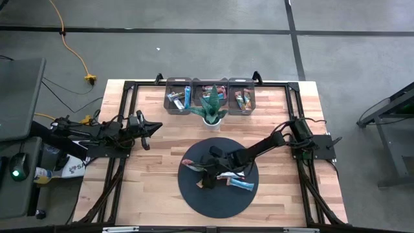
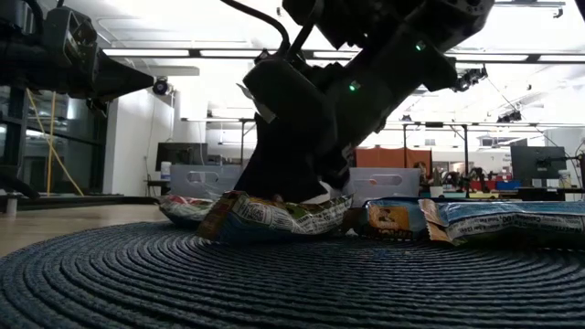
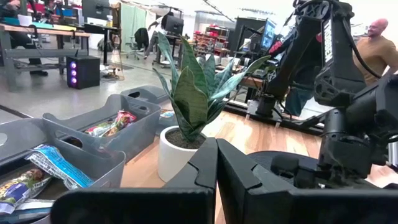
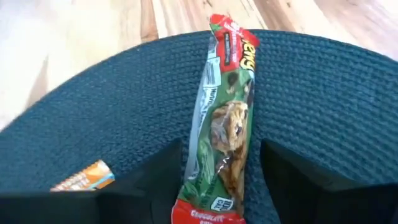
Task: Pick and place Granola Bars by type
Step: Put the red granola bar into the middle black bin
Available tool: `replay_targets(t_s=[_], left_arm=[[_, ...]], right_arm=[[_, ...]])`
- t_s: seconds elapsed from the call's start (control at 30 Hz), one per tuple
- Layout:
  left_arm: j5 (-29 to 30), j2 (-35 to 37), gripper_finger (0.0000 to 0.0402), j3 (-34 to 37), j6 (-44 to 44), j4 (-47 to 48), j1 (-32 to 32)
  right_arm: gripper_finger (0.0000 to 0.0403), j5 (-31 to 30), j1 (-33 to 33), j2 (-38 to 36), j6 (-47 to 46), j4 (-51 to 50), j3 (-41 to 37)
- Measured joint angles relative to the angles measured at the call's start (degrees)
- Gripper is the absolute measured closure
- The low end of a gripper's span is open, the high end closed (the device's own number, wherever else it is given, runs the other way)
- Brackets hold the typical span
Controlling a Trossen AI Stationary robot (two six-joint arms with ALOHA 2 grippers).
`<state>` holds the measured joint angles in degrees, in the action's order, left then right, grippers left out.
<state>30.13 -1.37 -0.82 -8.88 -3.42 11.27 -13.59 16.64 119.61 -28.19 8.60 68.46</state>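
A green granola bar with red ends (image 4: 227, 124) lies flat on the round dark mat (image 1: 218, 197). My right gripper (image 4: 221, 149) is low over it and open, with one finger on each side of the bar's near half. In the low view this bar (image 2: 274, 217) rests on the mat under the gripper (image 2: 292, 164). Other bars lie around it: an orange one (image 4: 84, 177), a brown one (image 2: 393, 217) and a blue one (image 2: 503, 219). My left gripper (image 1: 152, 127) waits shut above the table's left side.
Three grey bins (image 1: 178, 97) (image 1: 210, 90) (image 1: 241, 97) along the table's far edge hold sorted bars. A spiky plant in a white pot (image 1: 210, 109) stands in front of the middle bin, between the mat and the bins. Bare wood lies left of the mat.
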Motion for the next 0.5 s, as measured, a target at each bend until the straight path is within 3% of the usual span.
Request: replay_targets(t_s=[0.23, 0.5], left_arm=[[-0.02, 0.00, 0.0400, 0.00, 0.00, 0.00, 0.00], [-0.04, 0.00, 0.0400, 0.00, 0.00, 0.00, 0.00]], right_arm=[[0.0216, -1.62, 0.00, 0.42, 0.42, -1.61, -0.01], [0.0275, -1.76, -0.02, 0.40, 1.37, -2.40, 0.00]])
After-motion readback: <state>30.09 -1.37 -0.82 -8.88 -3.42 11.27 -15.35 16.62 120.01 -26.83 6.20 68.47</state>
